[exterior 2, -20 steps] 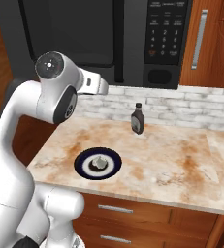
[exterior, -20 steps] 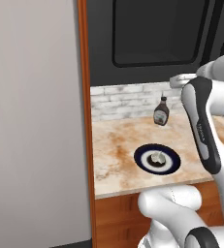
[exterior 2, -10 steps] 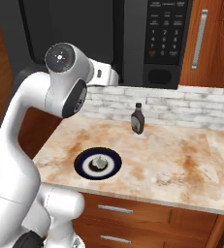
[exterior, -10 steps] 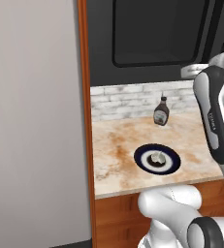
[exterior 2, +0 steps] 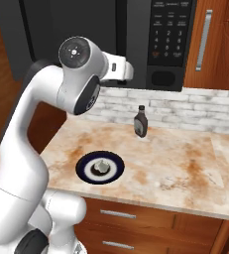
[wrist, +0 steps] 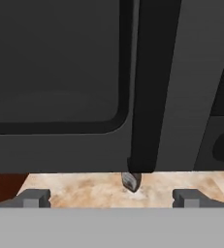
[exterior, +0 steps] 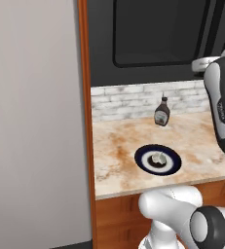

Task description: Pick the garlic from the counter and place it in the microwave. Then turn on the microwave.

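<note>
I see a dark sauce bottle with a label standing upright toward the back, just in front of a white-grey brick wall strip. Nearer the front edge lies a round plate with a dark blue rim and a white centre, well apart from the bottle. Wooden cabinet drawers with metal pulls sit below, and a wooden upper cabinet door with a vertical silver handle hangs at the upper right.

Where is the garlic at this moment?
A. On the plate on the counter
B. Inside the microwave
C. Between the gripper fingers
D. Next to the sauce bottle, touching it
A. The garlic lies in the middle of the plate on the counter, while the open gripper faces the closed microwave door, holding nothing.
</note>
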Available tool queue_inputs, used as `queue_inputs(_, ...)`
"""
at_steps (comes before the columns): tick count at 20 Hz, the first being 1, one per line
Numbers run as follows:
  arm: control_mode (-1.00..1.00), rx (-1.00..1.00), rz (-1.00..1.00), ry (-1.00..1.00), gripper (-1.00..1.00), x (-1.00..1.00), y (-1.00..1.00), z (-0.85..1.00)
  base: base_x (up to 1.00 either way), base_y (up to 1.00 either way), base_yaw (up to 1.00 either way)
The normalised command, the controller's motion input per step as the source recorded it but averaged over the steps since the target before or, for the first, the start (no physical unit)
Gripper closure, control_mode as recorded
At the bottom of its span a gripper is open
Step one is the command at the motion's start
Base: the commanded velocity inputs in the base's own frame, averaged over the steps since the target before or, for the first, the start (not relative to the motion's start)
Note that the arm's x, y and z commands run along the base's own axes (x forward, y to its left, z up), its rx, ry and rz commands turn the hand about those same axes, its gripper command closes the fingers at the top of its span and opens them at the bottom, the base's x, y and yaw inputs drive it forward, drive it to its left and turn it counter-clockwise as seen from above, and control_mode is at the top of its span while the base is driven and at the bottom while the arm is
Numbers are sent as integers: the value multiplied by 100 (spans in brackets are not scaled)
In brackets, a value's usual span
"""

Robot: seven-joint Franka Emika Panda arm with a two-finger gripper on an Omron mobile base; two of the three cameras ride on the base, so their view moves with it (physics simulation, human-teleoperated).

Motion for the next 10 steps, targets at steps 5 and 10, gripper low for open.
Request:
queue_inputs(5,-100,-2,0,-1,-100,21,-21,17,0,0,0)
queue_inputs(10,-100,0,1,0,-100,36,-4,7,0,0,0)
